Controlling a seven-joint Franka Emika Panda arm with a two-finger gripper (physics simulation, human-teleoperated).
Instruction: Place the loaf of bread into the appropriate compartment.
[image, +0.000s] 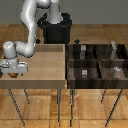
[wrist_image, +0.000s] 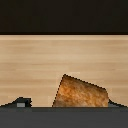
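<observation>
At the exterior view's left, the white arm's pincer (image: 12, 73) was lowered into the large light-tan wooden bin (image: 45, 62) on thin legs. The tiny orange-brown loaf of bread (image: 13, 75) was seen just beneath it; in the wrist view the loaf (wrist_image: 80, 92) was framed between the dark fingertips (wrist_image: 20, 103), though whether it was pinched could not be told. To the right, right beside it, the dark-brown striped divided bin (image: 98, 65) was set, its cell marked by a small pale grey cube (image: 84, 72); taller grey shapes (image: 114, 48) occupied other cells. No writing could be read.
</observation>
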